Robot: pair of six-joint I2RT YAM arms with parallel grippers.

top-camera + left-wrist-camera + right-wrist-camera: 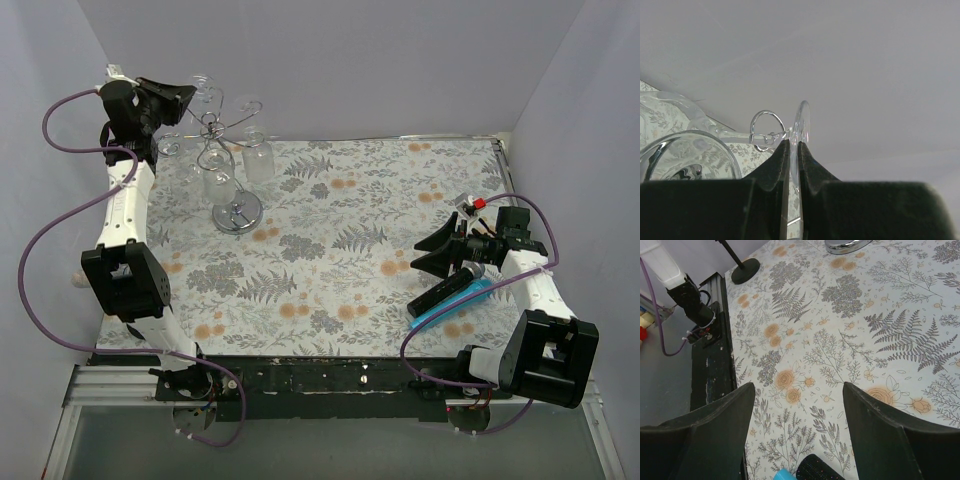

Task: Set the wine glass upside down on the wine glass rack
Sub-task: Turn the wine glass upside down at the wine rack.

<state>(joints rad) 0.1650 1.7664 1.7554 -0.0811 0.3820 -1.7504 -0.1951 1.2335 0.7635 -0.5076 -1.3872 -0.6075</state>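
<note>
The wine glass [801, 125] is showing clear, glossy glass. The wine glass rack [237, 213] is gleaming as polished silver wire (its round base mirror-bright). The left gripper [794, 146] is looking matt black and faintly grainy. The floral table cover [350, 260] is lying matt and cloth-like.

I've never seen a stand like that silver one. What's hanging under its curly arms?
Wine glasses hang bowl-down under the wine glass rack's arms; two show clearly. The left gripper, shut on another wine glass's foot, partly covers the rack's left side.
</note>
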